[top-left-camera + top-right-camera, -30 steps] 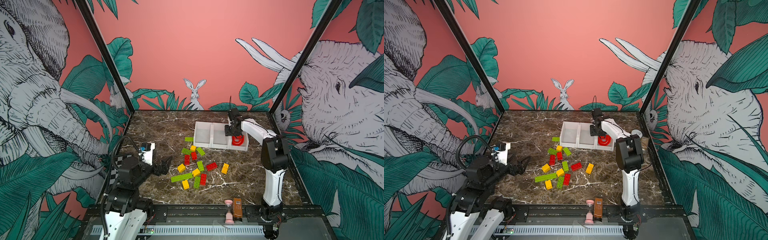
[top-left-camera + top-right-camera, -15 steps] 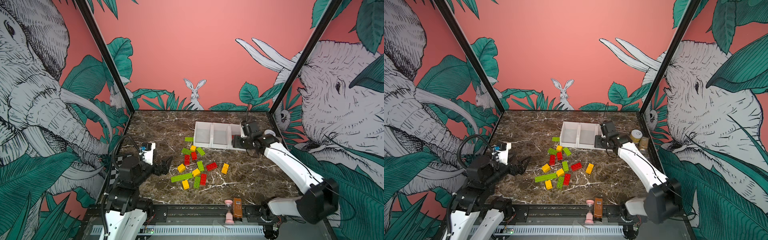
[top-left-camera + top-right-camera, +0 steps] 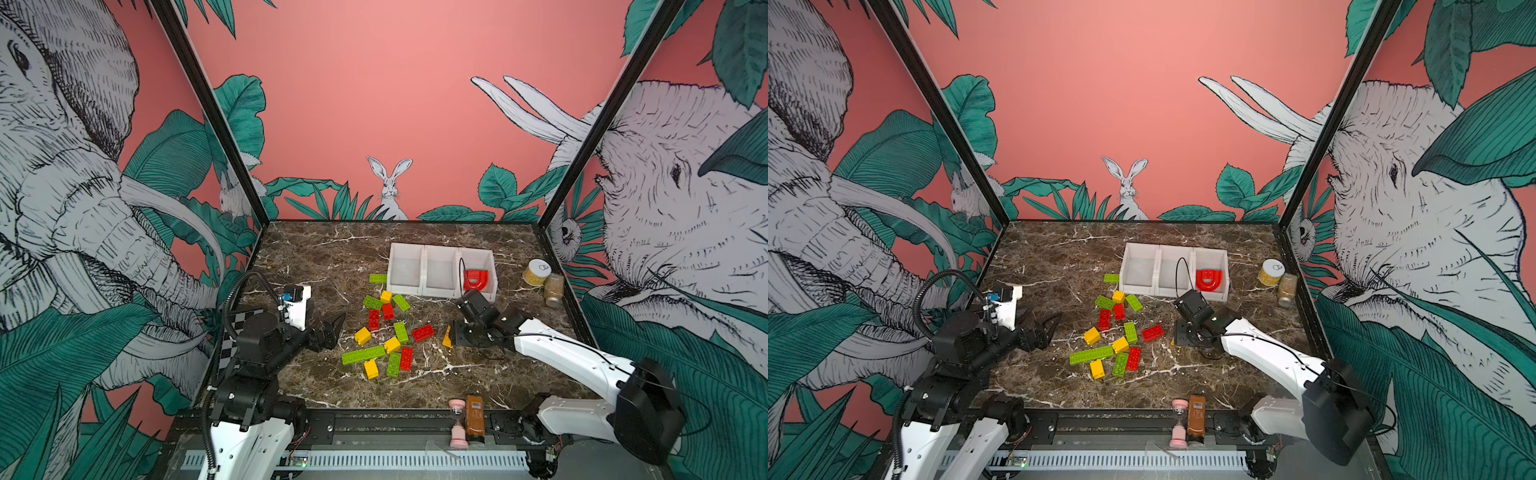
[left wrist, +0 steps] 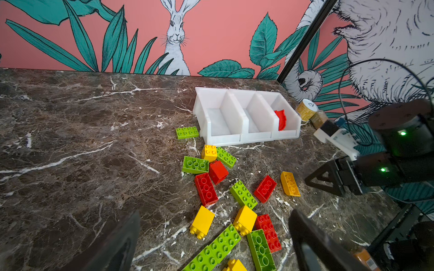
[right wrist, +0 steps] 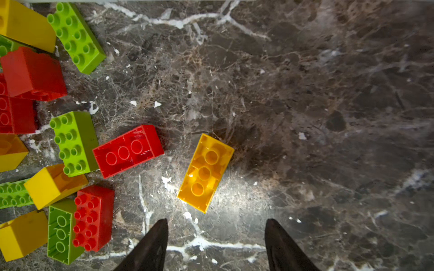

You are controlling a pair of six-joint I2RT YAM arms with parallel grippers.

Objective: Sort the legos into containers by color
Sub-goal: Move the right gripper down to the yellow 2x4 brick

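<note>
The legos [image 3: 400,331] lie scattered mid-table in green, yellow and red in both top views [image 3: 1130,331]. Behind them stand the containers [image 3: 424,270], three joined white bins. The right bin holds a red arch [image 3: 476,279]; the other two look empty. My right gripper [image 5: 216,221] hangs open just above the table, to the right of the pile. A yellow brick [image 5: 205,172] lies studs down just ahead of its fingertips, untouched. My left gripper [image 3: 336,328] is wide open and empty, left of the pile.
A yellowish jar [image 3: 537,272] and a brownish jar [image 3: 554,289] stand right of the bins by the wall. At the front edge are a pink hourglass [image 3: 457,424] and a brown bottle [image 3: 474,417]. One green brick [image 3: 377,277] lies against the left bin.
My right arm swung from over the right bin, where the red arch now lies, to the yellow brick, and its jaws widened. The left arm stayed still.
</note>
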